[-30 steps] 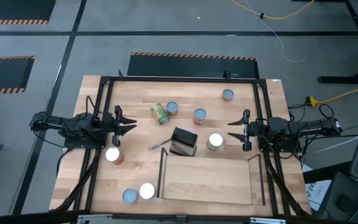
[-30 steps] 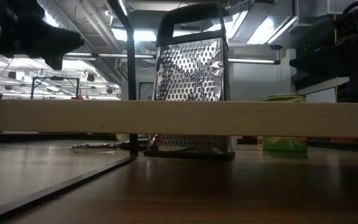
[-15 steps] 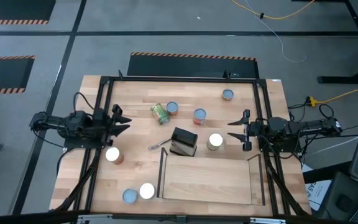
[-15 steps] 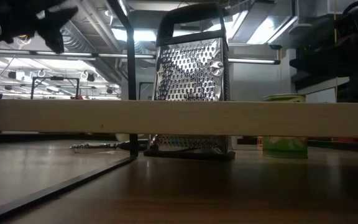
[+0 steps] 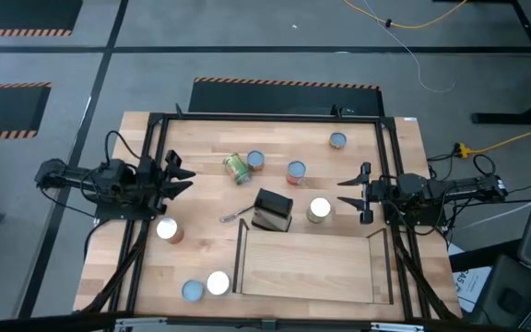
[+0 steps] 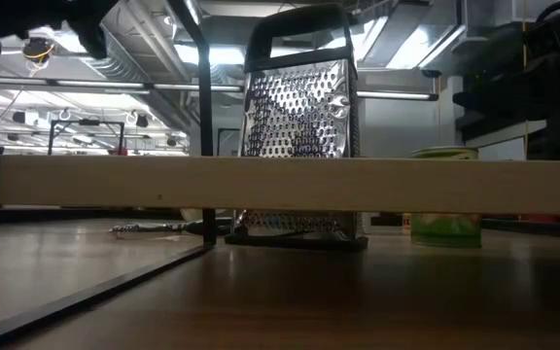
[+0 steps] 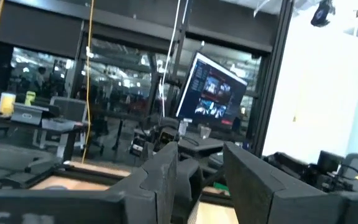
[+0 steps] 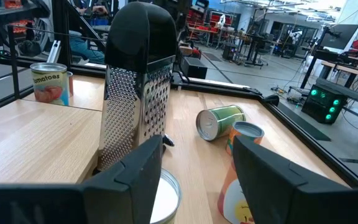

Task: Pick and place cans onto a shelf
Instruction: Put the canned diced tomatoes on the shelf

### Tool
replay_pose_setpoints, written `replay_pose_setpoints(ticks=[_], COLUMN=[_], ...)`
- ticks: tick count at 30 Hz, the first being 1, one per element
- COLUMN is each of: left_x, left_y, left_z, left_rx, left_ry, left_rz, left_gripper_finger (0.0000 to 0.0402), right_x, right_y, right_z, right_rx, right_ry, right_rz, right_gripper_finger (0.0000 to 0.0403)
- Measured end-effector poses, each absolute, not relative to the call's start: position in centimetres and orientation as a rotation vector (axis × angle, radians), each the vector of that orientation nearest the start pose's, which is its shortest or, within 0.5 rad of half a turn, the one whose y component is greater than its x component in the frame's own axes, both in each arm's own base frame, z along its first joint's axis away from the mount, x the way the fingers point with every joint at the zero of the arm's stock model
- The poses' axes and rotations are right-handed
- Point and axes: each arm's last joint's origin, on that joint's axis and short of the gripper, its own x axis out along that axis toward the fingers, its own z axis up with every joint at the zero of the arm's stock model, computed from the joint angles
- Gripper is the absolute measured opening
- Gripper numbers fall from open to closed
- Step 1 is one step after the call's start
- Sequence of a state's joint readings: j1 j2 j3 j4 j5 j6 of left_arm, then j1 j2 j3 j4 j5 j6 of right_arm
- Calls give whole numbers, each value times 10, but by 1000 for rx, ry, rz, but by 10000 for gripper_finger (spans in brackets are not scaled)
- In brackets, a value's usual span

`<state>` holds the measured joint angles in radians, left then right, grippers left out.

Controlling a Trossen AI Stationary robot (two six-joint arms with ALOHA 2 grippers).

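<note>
Several cans stand on the table: a white-topped one by the grater, an orange one, a pale-blue-topped one, one at the far right, one at the left, and two near the front. A green can lies on its side. The wooden shelf holds no can. My left gripper is open and empty, raised at the table's left side. My right gripper is open and empty, level just right of the white-topped can.
A black-handled metal box grater stands just beyond the shelf's far edge, with a small utensil lying beside it. A black metal frame rims the table. In the low view the shelf board spans the picture in front of the grater.
My left gripper has drawn back toward the table's left edge and risen, tipping its fingers upward; in the low view it has climbed almost out of the picture's top. It has stayed open. The cans have not moved.
</note>
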<state>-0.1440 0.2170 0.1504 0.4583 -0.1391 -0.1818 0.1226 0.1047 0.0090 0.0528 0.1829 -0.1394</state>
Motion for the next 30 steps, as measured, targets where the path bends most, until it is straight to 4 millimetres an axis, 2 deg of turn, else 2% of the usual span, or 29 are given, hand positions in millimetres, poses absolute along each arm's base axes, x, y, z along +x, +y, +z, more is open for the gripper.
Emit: replay_pose_setpoints(ticks=[8,14,21,26,30], left_x=[131,155,171,179,184], left_y=[-19,-30,-56,-90,-120], left_z=[280,300,300,292,282], left_rx=[-224,-367,-651,-933,-1174], left_ry=[-148,104,500,780,949], left_rz=[-47,-57,-87,-160,-137], left_gripper_finger=[121,118,118,118,118], right_x=[103,103,103,103,103], right_y=[7,7,7,7,7], right_z=[163,163,163,163,163], right_rx=[-146,-146,-146,-146,-146], right_ry=[46,46,46,46,46], right_rz=[-57,-57,-57,-57,-57], right_gripper_finger=[200,200,200,200,200])
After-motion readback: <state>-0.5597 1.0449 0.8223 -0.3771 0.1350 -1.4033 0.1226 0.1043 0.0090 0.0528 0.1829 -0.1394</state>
